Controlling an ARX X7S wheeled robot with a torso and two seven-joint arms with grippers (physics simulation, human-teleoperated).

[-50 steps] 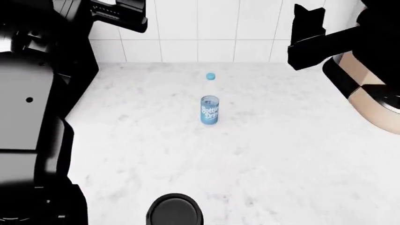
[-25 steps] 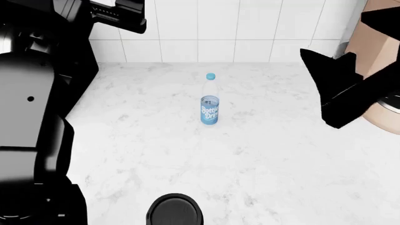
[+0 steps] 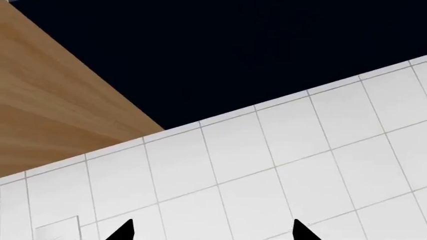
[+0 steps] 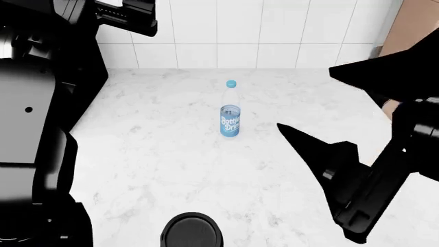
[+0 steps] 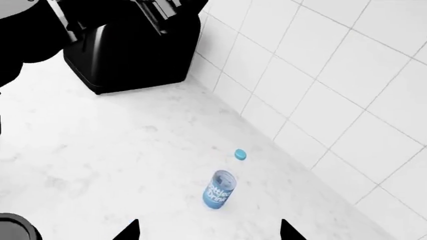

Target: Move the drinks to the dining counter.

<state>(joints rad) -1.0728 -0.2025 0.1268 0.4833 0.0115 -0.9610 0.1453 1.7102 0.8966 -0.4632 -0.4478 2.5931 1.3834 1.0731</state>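
Observation:
The clear water bottle [image 4: 231, 119] with a light-blue cap and blue label stands upright in the middle of the grey-veined marble worktop [image 4: 171, 170]; the right wrist view shows the bottle [image 5: 219, 189] too. The coffee cup shows only as a round black lid [image 4: 192, 231] at the near edge, and again as a lid [image 5: 12, 229] in the right wrist view. My right gripper [image 4: 305, 96] hangs open to the right of the bottle, apart from it, with nothing between its fingers. Raised toward the tiled wall, my left gripper [image 3: 212, 234] is open and empty. The dining counter is out of view.
A white tiled wall [image 4: 240, 36] backs the worktop. A black boxy appliance [image 5: 133, 50] stands against the wall at the left. A tan, rounded appliance stands at the back right. My left arm [image 4: 34, 128] fills the left edge.
My right arm has swung down from the upper right toward the middle, bringing its open gripper nearer the bottle. Bottle, cup and left arm have stayed put.

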